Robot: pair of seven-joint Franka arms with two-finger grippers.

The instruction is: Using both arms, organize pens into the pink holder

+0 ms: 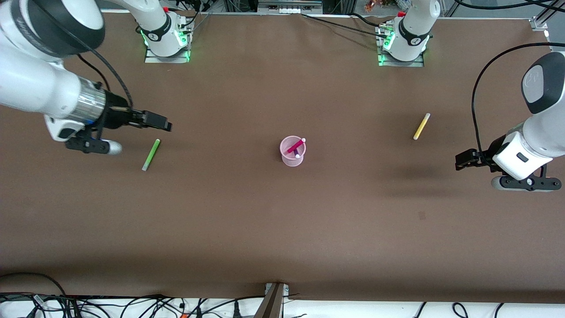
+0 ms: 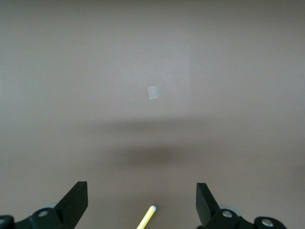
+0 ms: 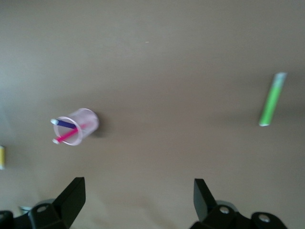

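The pink holder (image 1: 292, 153) stands upright mid-table with the magenta pen (image 1: 296, 145) and the dark purple pen (image 1: 296, 154) leaning inside it. The lime green pen (image 1: 151, 154) lies flat toward the right arm's end. The yellow pen (image 1: 421, 126) lies flat toward the left arm's end. My right gripper (image 1: 167, 125) is open and empty, over the table beside the green pen. My left gripper (image 1: 460, 160) is open and empty, over the table near the yellow pen. The right wrist view shows the holder (image 3: 78, 126) and the green pen (image 3: 272, 99). The left wrist view shows the yellow pen's tip (image 2: 147, 218) between the open fingers (image 2: 76, 200).
The brown table (image 1: 282, 229) carries only these things. A small pale mark (image 2: 153, 91) shows on its surface in the left wrist view. Cables and a bracket (image 1: 274, 300) lie along the table edge nearest the front camera. The arm bases (image 1: 165, 37) stand along the opposite edge.
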